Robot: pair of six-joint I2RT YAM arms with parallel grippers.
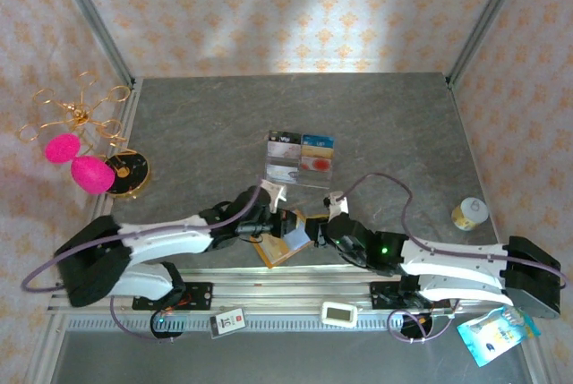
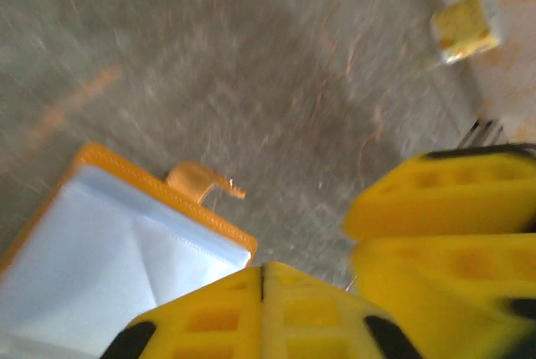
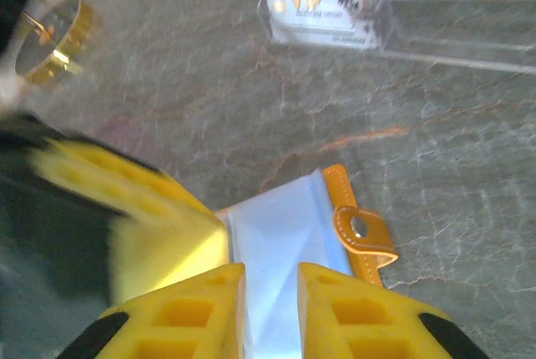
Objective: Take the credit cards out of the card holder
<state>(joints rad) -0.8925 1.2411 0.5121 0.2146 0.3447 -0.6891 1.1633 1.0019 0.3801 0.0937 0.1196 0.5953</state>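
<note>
The card holder lies open near the table's front, orange outside and pale blue-grey inside, with its snap tab sticking out. My left gripper is shut, its fingertips pressed together at the holder's corner. My right gripper stands slightly open, and the pale lining shows between its fingers. The two grippers are close together; the right one's yellow fingers are blurred in the left wrist view. Credit cards lie in a clear tray, among them a white VIP card.
The clear acrylic tray sits just beyond the holder. A gold disc stand and pink shapes are at the left edge. A small yellow jar stands at the right. A white timer rests on the front rail.
</note>
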